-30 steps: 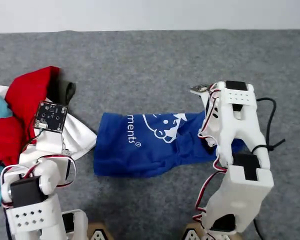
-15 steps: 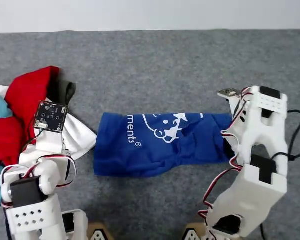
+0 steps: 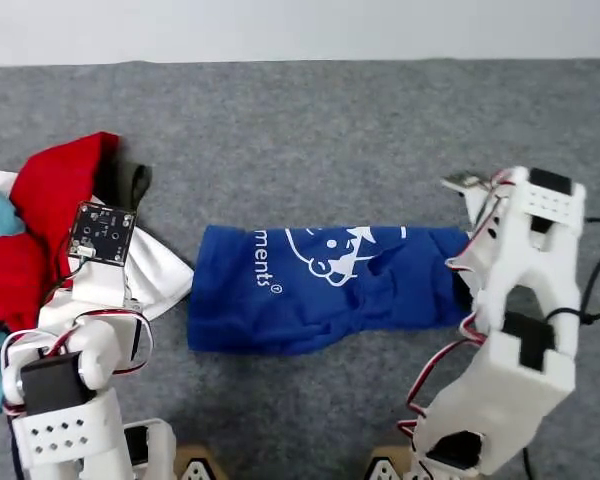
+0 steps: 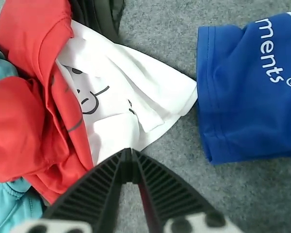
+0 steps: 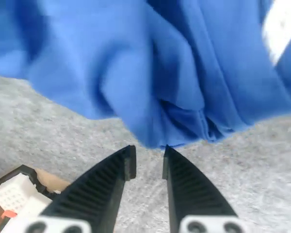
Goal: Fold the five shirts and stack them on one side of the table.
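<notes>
Lying as a long, loosely doubled band across the middle of the surface (image 3: 310, 130), the blue shirt (image 3: 320, 288) looks light, limp and wrinkle-prone. It will likely sag and slide open unless it is taken by a firm edge rather than by a loose bulge of cloth. The right pincer (image 5: 148, 154) sits at the end of the band nearest the right edge. Its jaws are parted by a narrow gap with nothing between them, and the bunched blue hem lies just past the tips. That gathered, layered hem seems the best place to bite, since several thicknesses there should give a secure pinch. The end toward the left edge probably needs pinning or lifting too, or the fold will drag. The left pincer (image 4: 131, 158) is closed on nothing and hovers above the white shirt (image 4: 131, 97). The white shirt lies in a heap by the left edge with the red shirt (image 4: 24, 121), a teal shirt (image 4: 5, 213) and a dark shirt (image 4: 99, 12). All four are crumpled and overlapping, so pulling one out may well tug its neighbours along.
</notes>
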`<action>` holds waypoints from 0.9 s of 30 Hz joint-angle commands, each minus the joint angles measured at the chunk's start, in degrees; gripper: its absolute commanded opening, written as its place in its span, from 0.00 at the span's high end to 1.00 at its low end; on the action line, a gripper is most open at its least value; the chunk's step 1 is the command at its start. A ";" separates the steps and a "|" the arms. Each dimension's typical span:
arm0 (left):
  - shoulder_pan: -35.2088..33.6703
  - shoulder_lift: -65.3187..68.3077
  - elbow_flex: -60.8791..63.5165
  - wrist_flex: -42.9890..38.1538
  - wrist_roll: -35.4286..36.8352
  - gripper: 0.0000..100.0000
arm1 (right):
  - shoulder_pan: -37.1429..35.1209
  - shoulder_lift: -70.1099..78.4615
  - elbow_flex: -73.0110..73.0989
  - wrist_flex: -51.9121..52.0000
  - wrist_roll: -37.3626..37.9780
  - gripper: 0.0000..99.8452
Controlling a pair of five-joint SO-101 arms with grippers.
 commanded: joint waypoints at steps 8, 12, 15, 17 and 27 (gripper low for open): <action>0.26 -0.09 -0.13 -0.97 -0.44 1.00 | -17.36 -10.24 -2.46 -3.21 -6.33 0.90; 0.26 -0.09 -0.13 -0.88 -0.44 1.00 | -23.43 -5.14 -2.29 -5.23 -7.74 0.90; 0.26 -0.09 -0.13 -0.79 -0.44 1.00 | -25.63 0.84 -2.64 -5.85 -7.74 0.90; 0.26 -0.18 -0.04 -0.79 -0.44 1.00 | -26.42 4.09 -2.64 -6.46 -7.74 0.90; 0.18 -0.26 -0.04 -0.79 -0.44 1.00 | -30.02 8.22 -2.37 -0.31 -9.32 0.90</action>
